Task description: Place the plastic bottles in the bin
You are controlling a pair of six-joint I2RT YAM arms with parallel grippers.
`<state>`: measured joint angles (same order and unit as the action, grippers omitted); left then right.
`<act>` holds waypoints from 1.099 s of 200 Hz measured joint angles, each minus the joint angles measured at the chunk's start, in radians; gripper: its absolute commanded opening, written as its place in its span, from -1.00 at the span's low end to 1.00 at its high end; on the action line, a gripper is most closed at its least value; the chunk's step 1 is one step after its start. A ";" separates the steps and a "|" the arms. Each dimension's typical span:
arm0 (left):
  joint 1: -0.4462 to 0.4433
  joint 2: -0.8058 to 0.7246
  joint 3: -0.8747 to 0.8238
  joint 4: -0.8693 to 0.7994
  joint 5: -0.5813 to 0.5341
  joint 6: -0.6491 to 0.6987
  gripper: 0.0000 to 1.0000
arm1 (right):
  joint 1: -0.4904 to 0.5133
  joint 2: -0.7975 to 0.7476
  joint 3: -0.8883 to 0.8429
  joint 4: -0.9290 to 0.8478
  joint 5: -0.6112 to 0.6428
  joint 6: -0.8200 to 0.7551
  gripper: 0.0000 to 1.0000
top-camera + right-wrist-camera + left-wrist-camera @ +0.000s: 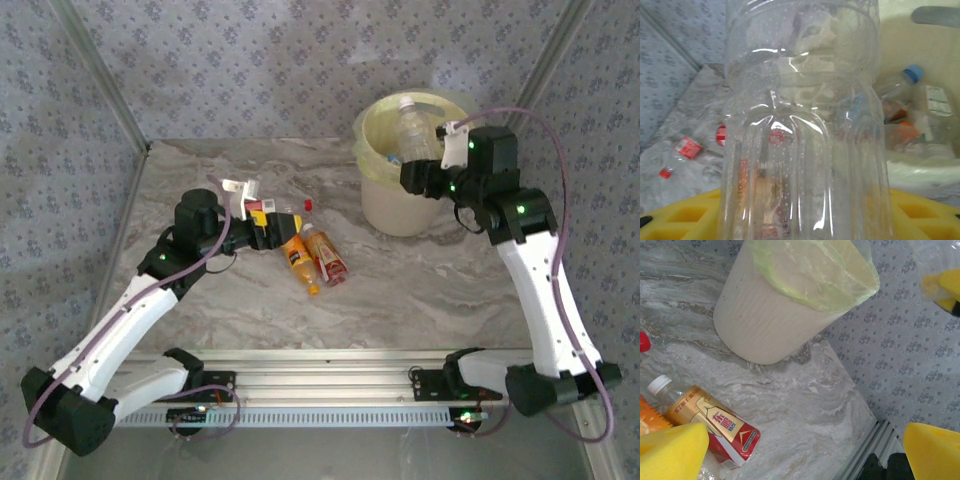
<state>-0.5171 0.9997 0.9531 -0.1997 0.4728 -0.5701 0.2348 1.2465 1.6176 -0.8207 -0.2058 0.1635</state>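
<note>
Both arms are built alike. The left arm and the right arm have smooth white shells on their long links and chunky black housings at the joints. Small green lights glow on the black joint blocks. A thin mauve-grey cable loops loosely outside each arm, from base to wrist. Each base is a rounded black block. A small white bracket sits on top of each wrist. The left hand is black and carries bright yellow, matte, wedge-shaped pads. The right hand is black too, and its yellow pad is moulded with a grid of square recesses.
</note>
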 measured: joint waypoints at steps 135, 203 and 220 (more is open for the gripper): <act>0.000 0.000 0.000 -0.098 -0.043 0.063 0.99 | -0.154 0.409 0.303 -0.104 -0.063 -0.086 0.35; -0.001 0.014 0.002 -0.151 -0.119 0.052 0.99 | -0.155 0.425 0.310 -0.113 -0.018 -0.083 0.69; -0.001 0.018 0.002 -0.166 -0.140 0.041 0.99 | -0.155 0.421 0.310 -0.112 -0.008 -0.082 0.70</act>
<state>-0.5179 1.0180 0.9550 -0.3656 0.3325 -0.5293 0.0799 1.6676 1.9278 -0.9325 -0.2134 0.0811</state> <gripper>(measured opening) 0.994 0.847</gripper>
